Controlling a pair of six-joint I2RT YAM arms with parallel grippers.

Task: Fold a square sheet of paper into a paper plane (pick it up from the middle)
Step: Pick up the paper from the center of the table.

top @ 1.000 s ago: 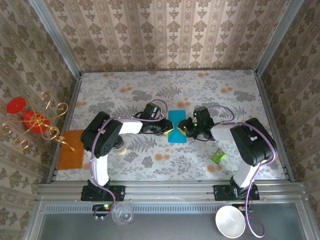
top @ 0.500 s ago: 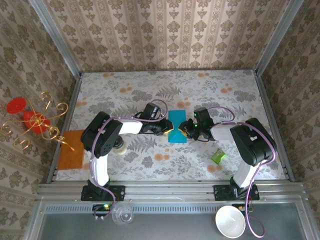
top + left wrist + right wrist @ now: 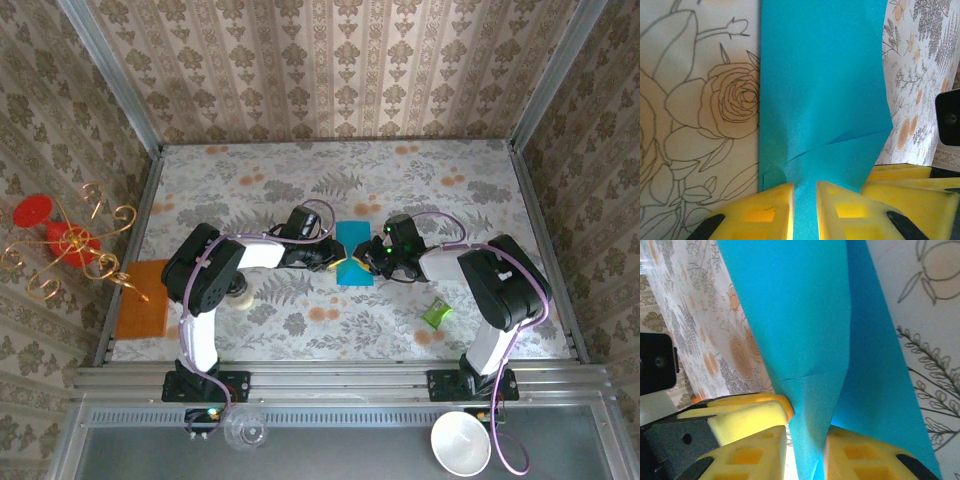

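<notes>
While teal sheet [image 3: 354, 242] lies part-folded | left claw [image 3: 804, 200] part-open over it | right claw [image 3: 807, 450] closing on it

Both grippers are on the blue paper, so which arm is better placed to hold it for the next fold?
Left, probably, by little. The left gripper meets the square sheet of paper squarely, the strip running straight between its jaws; in the right gripper it enters slanted.

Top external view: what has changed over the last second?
Hardly anything: the right pincer wavered slightly beside the teal paper sheet and returned. It and the left pincer stay part-open at the sheet, which has not shifted; green wrapper and orange mat unmoved.
</notes>
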